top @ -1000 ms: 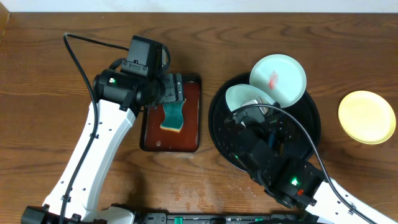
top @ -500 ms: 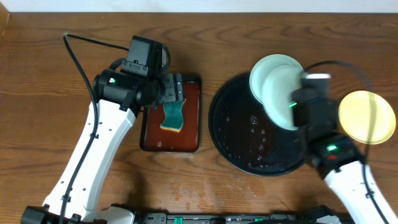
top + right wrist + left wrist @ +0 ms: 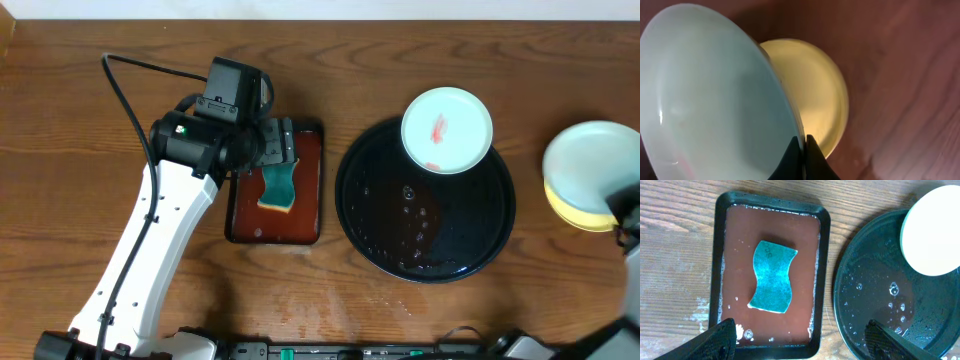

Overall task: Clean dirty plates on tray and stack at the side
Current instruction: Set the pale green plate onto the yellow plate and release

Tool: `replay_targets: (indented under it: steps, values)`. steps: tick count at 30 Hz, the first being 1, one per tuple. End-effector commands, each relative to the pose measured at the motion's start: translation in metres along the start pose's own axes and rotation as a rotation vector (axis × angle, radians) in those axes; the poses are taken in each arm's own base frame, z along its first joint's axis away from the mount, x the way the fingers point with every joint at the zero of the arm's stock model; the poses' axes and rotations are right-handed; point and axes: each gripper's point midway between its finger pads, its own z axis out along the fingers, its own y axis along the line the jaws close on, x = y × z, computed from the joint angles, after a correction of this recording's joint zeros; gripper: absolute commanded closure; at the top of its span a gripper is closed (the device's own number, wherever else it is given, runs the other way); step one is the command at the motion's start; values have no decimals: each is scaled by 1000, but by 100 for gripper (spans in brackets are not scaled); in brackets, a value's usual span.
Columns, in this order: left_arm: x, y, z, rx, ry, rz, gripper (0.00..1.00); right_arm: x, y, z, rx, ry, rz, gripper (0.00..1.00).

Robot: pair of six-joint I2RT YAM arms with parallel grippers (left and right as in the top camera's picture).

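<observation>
Our right gripper [image 3: 802, 146] is pinched shut on the rim of a white plate [image 3: 715, 95], held tilted just above the yellow plate [image 3: 817, 87], off to the right of the black tray [image 3: 400, 255]. We judge it light, stiff and glazed (likely wet, so slippery, and breakable). The rim is the only hold, and it wants lowering flat. The smeared plate [image 3: 447, 130] lies on the tray's far edge. Our left gripper [image 3: 801, 339] hangs wide open over the sponge [image 3: 771, 277].

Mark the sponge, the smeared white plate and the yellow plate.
sponge [image 3: 771, 277], left wrist view, middle of its top face.
smeared white plate [image 3: 458, 135], overhead view, bare centre beside the smear.
yellow plate [image 3: 816, 92], right wrist view, exposed inner surface.
</observation>
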Motion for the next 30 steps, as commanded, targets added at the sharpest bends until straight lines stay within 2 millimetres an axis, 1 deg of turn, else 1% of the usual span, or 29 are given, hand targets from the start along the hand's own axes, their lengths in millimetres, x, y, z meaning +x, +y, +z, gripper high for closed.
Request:
replay_targets:
  steps: [1,3,5,6,7,8,9,11,13,15,18,20,23,26,28,30]
  values:
    - [-1,-2,-3,11,-4,-4,18,1,-20,21,37,36,108,99]
    - [-1,-2,-3,11,-4,-4,18,5,-35,36,85,58,114,99]
    - [-1,-2,-3,11,-4,-4,18,10,-37,44,90,79,72,99]
    - [-1,-2,-3,11,-4,-4,18,12,-34,47,80,86,49,99]
    - [-1,-2,-3,11,-4,-4,18,12,-27,48,46,87,7,88]
    - [-1,-2,-3,11,-4,-4,18,10,-14,49,-7,81,-47,71]
    - [-1,-2,-3,11,-4,-4,17,8,2,46,-72,70,-97,60]
    - [-1,-2,-3,11,-4,-4,17,7,40,35,-203,55,-181,53]
    - [-1,-2,-3,11,-4,-4,18,12,82,17,-339,37,-294,52]
    - [-1,-2,-3,11,-4,-4,18,23,119,-2,-434,24,-406,53]
    - [-1,-2,-3,11,-4,-4,18,56,166,-23,-533,16,-590,53]
    - [-1,-2,-3,11,-4,-4,18,80,188,-28,-553,8,-702,54]
    - [-1,-2,-3,11,-4,-4,18,104,205,-22,-488,-35,-856,54]
    - [-1,-2,-3,11,-4,-4,18,116,214,-9,-418,-82,-950,55]
    - [-1,-2,-3,11,-4,-4,18,128,223,4,-417,-98,-1016,55]
    - [-1,-2,-3,11,-4,-4,18,135,228,18,-422,-100,-1025,56]
